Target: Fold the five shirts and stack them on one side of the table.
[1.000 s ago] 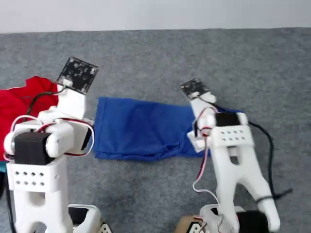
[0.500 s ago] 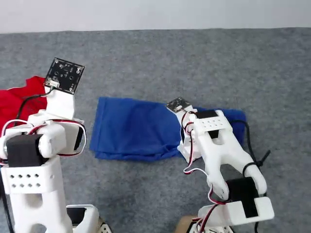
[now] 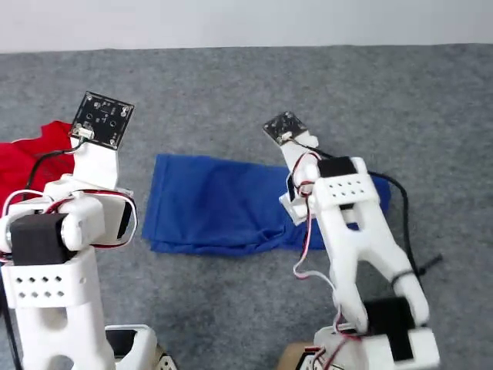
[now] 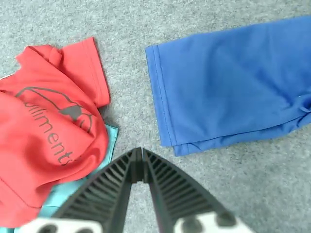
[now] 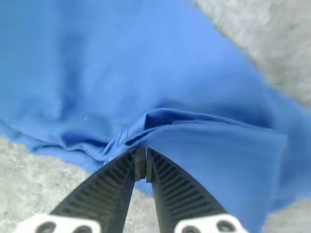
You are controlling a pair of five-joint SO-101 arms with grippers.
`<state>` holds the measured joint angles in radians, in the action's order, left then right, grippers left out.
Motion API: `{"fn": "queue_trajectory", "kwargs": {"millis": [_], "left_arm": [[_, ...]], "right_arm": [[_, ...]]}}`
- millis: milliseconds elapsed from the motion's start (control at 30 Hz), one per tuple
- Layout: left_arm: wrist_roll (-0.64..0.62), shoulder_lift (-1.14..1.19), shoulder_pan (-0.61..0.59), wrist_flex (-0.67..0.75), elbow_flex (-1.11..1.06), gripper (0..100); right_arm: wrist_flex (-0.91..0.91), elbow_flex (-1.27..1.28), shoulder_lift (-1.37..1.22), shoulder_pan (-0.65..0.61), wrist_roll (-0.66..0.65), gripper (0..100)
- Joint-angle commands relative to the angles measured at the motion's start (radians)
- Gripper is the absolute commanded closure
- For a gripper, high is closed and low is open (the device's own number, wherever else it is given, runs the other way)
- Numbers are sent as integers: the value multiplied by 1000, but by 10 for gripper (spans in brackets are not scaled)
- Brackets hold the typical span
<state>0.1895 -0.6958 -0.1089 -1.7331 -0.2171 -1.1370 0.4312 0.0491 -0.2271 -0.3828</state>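
Red shirt [image 3: 27, 166]: lay crumpled at left edge of counter [image 3: 231, 85]. Left gripper [image 4: 142, 154]: fingers closed, empty, hung above counter between the shirts. Blue shirt [image 3: 216, 204]: lay folded flat, centre. Right gripper [image 5: 141, 155]: fingers closed over its puckered crease

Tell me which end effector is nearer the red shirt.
Left. The left end effector sits just beside the red shirt; the right end effector is over the blue shirt, farther away.

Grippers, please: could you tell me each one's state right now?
Left gripper: shut, holding nothing.
Right gripper: shut, apparently pinching the blue shirt at its edge.
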Motion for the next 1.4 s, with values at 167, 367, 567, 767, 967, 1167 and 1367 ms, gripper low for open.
{"fn": "queue_trajectory", "kwargs": {"millis": [167, 367, 567, 767, 967, 1167, 1367], "left_arm": [[-6, -25, -2, -21, -1, 994], [-6, -25, 0, -21, -1, 994], [-6, -25, 0, -21, -1, 994], [-6, -25, 0, -21, -1, 994], [-5, -23, 0, -21, -1, 994], [-5, -23, 0, -23, -1, 994], [-5, -23, 0, -23, -1, 994]], "right_arm": [[-203, -150, -245, -101, 8, 990], [-252, -157, -176, -102, 8, 990], [-285, -169, 33, -70, 8, 990], [-240, -161, 56, 108, -32, 990], [-127, -167, -87, 280, -95, 990], [-90, -167, -248, 367, -121, 990], [-82, -167, -252, 394, -121, 990]]}}
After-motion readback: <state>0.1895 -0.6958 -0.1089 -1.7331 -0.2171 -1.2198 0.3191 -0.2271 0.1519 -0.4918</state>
